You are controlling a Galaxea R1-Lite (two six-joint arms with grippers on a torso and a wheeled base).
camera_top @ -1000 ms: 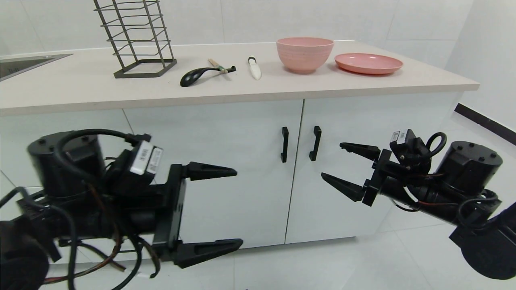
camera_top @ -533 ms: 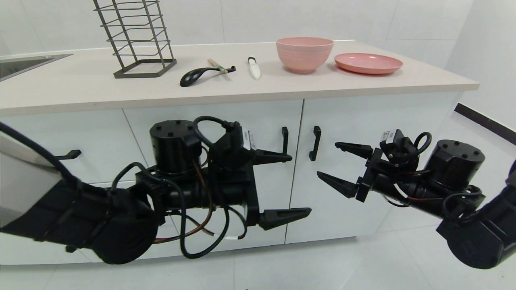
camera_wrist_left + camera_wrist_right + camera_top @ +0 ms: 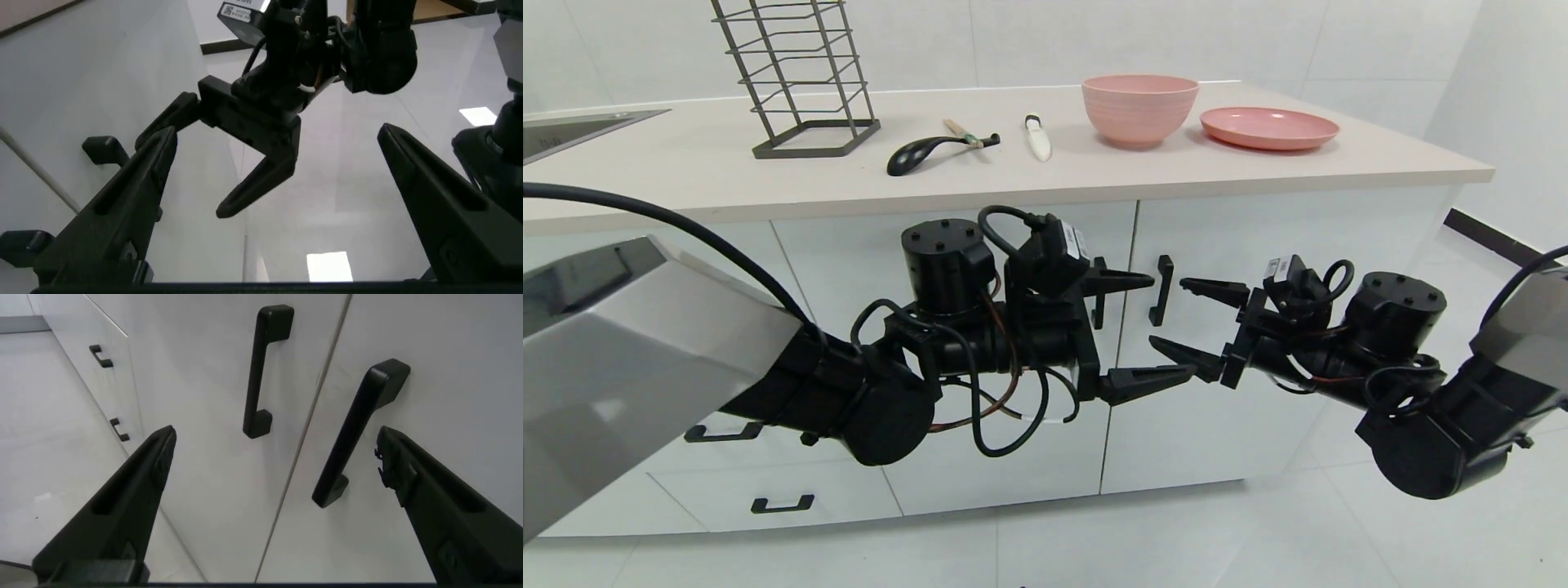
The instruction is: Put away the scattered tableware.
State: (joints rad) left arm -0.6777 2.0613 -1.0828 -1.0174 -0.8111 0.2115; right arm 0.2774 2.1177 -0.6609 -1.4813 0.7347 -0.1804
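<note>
— Where's the tableware?
— On the counter. The pink bowl and pink plate sit side by side toward its right end. The black spoon and white utensil are mid-counter, and the wire rack is farther left. The strip along the front edge is bare.
— And the grippers?
— Both are spread wide and hold nothing, below that edge before the cabinet handles. The left gripper has moved in from the left, nearly meeting the right gripper, which edged inward.

Rack top cut off, sink cropped at edge
</note>
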